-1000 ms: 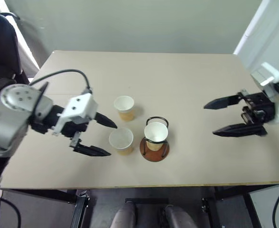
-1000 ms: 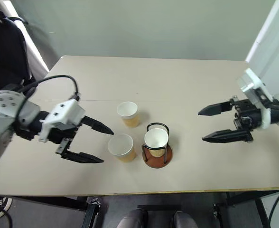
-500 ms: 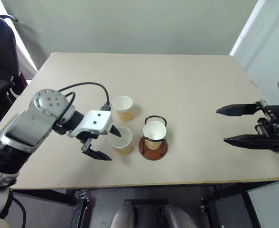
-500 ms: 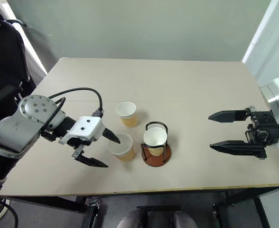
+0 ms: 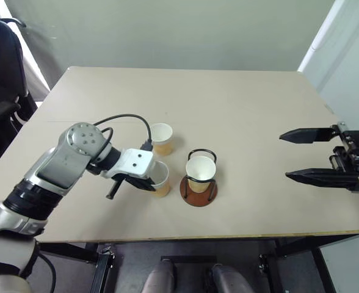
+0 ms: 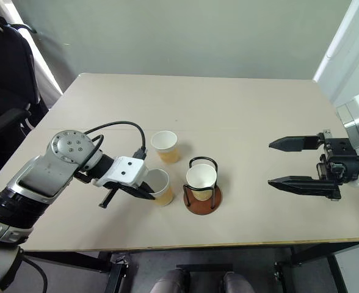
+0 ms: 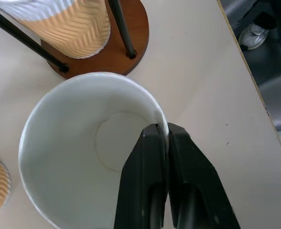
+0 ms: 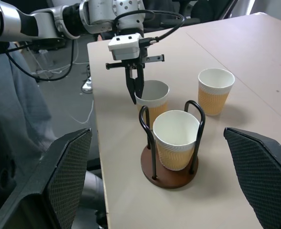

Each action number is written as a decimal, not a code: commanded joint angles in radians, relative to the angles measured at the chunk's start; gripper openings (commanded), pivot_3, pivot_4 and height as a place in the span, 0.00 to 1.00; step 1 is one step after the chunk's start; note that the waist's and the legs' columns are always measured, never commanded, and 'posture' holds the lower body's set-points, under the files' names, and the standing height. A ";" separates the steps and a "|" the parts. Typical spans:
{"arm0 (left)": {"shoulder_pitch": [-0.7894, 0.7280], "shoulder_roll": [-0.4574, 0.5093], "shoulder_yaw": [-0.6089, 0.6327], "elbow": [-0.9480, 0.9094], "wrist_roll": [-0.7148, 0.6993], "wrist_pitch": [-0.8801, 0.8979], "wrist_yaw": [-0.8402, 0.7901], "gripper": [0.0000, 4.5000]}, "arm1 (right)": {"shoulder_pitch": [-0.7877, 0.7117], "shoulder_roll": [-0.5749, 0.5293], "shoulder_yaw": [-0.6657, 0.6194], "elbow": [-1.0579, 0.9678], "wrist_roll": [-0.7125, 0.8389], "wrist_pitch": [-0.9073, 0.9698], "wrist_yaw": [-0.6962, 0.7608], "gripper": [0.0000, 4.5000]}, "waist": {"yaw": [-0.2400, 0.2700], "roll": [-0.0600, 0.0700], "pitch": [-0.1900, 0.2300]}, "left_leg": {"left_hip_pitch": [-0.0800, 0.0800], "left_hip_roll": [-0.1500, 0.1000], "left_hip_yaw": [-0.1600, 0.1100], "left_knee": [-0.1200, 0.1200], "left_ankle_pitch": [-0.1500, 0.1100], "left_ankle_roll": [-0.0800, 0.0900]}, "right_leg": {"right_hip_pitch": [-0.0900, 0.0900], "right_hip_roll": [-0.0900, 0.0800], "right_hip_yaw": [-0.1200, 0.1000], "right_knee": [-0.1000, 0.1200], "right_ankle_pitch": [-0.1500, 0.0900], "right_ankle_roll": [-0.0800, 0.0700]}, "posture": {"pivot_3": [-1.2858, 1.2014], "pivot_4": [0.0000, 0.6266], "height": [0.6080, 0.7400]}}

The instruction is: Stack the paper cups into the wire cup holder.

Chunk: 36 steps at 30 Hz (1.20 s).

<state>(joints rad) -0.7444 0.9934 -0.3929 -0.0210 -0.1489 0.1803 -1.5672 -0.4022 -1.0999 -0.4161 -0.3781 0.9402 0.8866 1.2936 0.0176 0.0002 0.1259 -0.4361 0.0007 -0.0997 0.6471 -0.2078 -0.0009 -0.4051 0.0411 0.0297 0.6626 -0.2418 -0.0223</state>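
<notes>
On the table (image 5: pixel 240 104) the holder (image 5: pixel 198 189) has one cup (image 5: pixel 200 171) seated in it. The near cup (image 6: pixel 158 186) stands just beside it, the far cup (image 5: pixel 162 138) behind. The left gripper (image 7: pixel 163 138) is pinched tight on the near cup's rim wall, one finger inside. Thin, light paper likely creases, so a gentle rim grip suits. The right gripper (image 6: pixel 294 163) hangs wide apart, empty

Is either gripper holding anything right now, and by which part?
The left gripper is shut on the near paper cup, pinching its rim wall, one finger inside and one outside. The right gripper is open and holds nothing.
</notes>
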 commanded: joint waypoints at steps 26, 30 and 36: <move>-0.570 -0.147 -0.138 0.178 -0.461 0.014 -0.047 0.01 | 0.042 -0.054 -0.058 -0.047 0.010 -0.064 -0.063 1.00 | 0.011 0.008 -0.001 | -0.006 -0.004 0.004 0.017 -0.009 0.011 | 0.004 -0.004 0.003 -0.002 -0.006 0.014 | 0.52 0.24 1.00; -0.578 -0.150 -0.198 0.217 -0.429 -0.057 -0.047 0.01 | 0.055 -0.058 -0.073 -0.065 0.029 -0.057 -0.084 1.00 | 0.015 0.008 -0.001 | -0.006 -0.004 0.004 0.018 -0.011 0.013 | 0.005 -0.004 0.003 -0.002 -0.005 0.014 | 0.52 0.24 1.00; -0.576 -0.184 -0.220 0.225 -0.429 -0.075 -0.047 0.01 | 0.072 -0.054 -0.078 -0.081 0.033 -0.059 -0.114 1.00 | 0.014 0.008 0.000 | -0.006 -0.005 0.004 0.019 -0.011 0.013 | 0.005 -0.005 0.003 -0.001 -0.004 0.016 | 0.52 0.24 1.00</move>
<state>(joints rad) -1.2929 0.8050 -0.6205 0.2200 -0.5632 0.1209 -1.5823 -0.3292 -1.1456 -0.4535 -0.4414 0.9599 0.8347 1.1904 0.0313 0.0078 0.1254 -0.4416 -0.0044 -0.0958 0.6665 -0.2189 0.0127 -0.4000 0.0358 0.0326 0.6614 -0.2456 -0.0060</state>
